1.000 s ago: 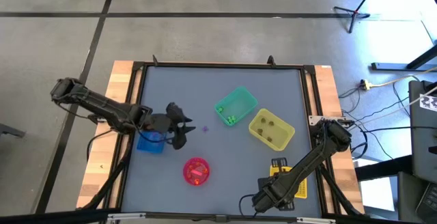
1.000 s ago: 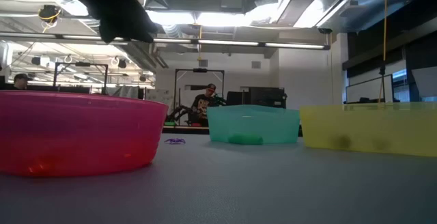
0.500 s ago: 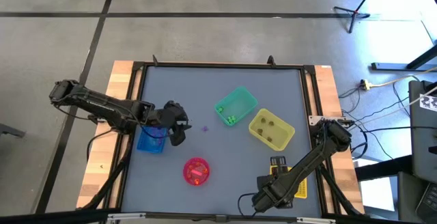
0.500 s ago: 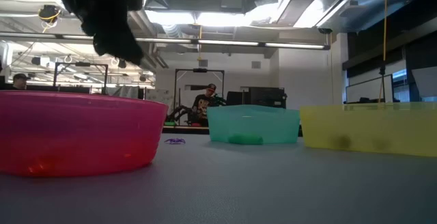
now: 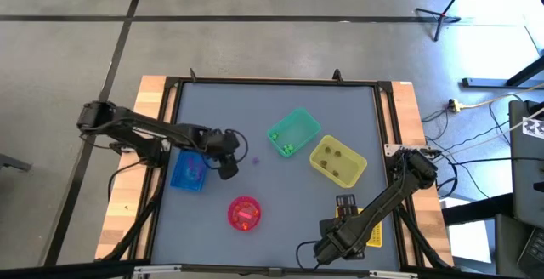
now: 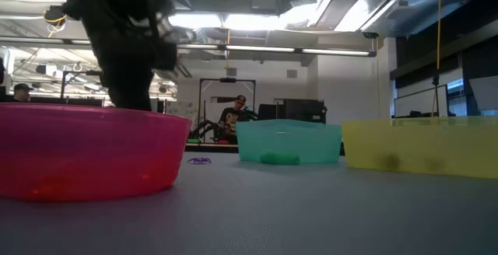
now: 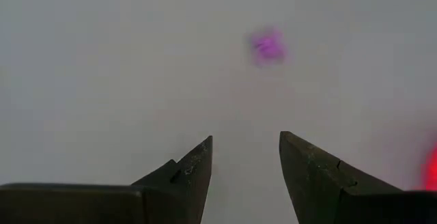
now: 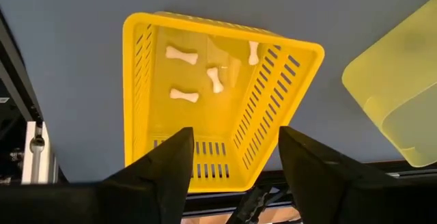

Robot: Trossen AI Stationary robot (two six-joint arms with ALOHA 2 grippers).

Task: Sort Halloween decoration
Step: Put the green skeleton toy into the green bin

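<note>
A tiny purple Halloween decoration (image 5: 254,161) lies on the grey table between the blue bin (image 5: 188,171) and the green bin (image 5: 293,133). It also shows in the left wrist view (image 7: 267,46) and the low view (image 6: 199,160). My left gripper (image 5: 236,155) hovers open just left of it, its fingers (image 7: 198,166) empty. Near the front right corner my right gripper (image 8: 235,132) stands open over a yellow slotted basket (image 8: 218,94) holding several white bone trinkets (image 8: 181,54).
A yellow bin (image 5: 337,161) with dark trinkets sits right of the green bin, which holds green trinkets (image 5: 288,150). A pink round bowl (image 5: 244,213) stands near the front edge. The table's far edge is bare mat. People sit in the room beyond.
My left gripper has stayed near the blue bin and the purple decoration, turning and coming lower.
</note>
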